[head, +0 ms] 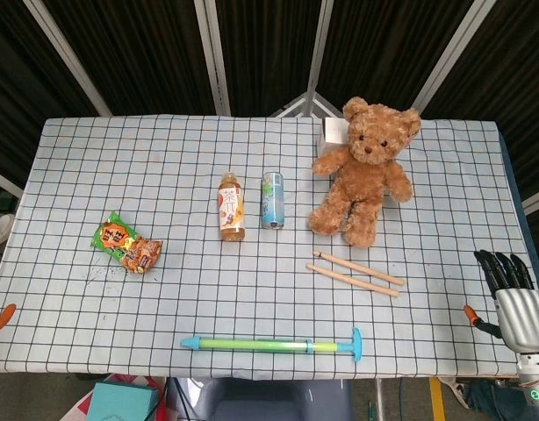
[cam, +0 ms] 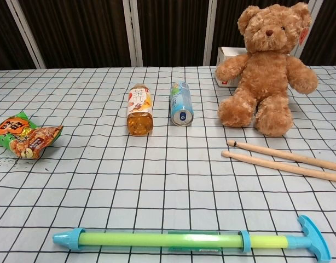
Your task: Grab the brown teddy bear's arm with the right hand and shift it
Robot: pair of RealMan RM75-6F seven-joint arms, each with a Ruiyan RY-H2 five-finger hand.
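Head view, teddy bear: the brown teddy bear (head: 364, 168) sits upright at the far right of the bench (head: 68, 316), leaning back against a small white box (head: 334, 133); both arms stick out sideways.
Head view, right hand: the right hand (head: 513, 288) hovers at the bench's near right edge, well apart from the bear, dark fingers held straight and close together, holding nothing.
Head view, left hand: only an orange fingertip visible at the far left edge of this view.
Head view, obstacles: two wooden sticks (head: 357, 272) lie just in front of the bear's feet, between it and the near edge; a tea bottle (head: 232, 207) and a blue can (head: 272, 200) lie to the bear's left.
Head view, risk: a low reach from the near right corner can sweep the sticks and roll them away; they are round and loose.
Chest view, teddy bear: the bear fills the upper right, its arm (cam: 302, 75) on the right-hand side of the frame raised clear of the cloth and free of other things.
Chest view, hands: neither hand shows here, so finger spacing cannot be confirmed from a second angle.
Chest view, risk at the grasp: the plush arm is soft and will likely squash, so a shallow pinch may catch only fur and slip off.
Chest view, risk in the shift: pulled by one arm, the bear probably tips or swings, and could knock the box or drag its feet over the sticks.
Chest view, far things: a snack packet (cam: 24, 135) and a green water pump toy (cam: 195, 239) lie well away and seem safe.
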